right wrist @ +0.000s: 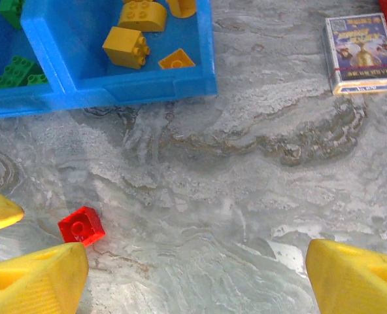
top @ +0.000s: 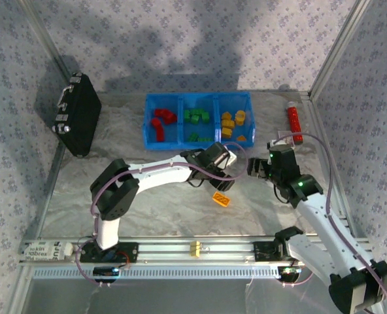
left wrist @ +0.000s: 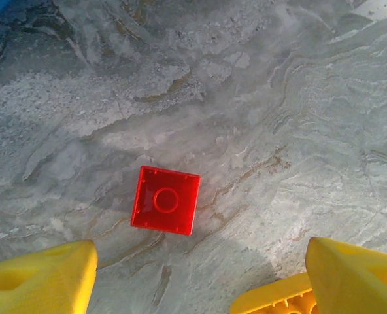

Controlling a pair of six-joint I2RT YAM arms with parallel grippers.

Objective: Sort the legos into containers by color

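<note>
From above, we see the left gripper [top: 229,159] and right gripper [top: 255,167] almost nose to nose just in front of the blue bin [top: 181,114]. If both descend, we judge they may collide.

At the left wrist, the fingers are spread. The red brick [left wrist: 165,199] lies ahead of them, and a yellow brick [left wrist: 272,302] beside one finger could get shoved.

At the right wrist, the fingers are also spread. The red brick [right wrist: 81,226] sits by one fingertip, so a careless descent could knock it away.
</note>
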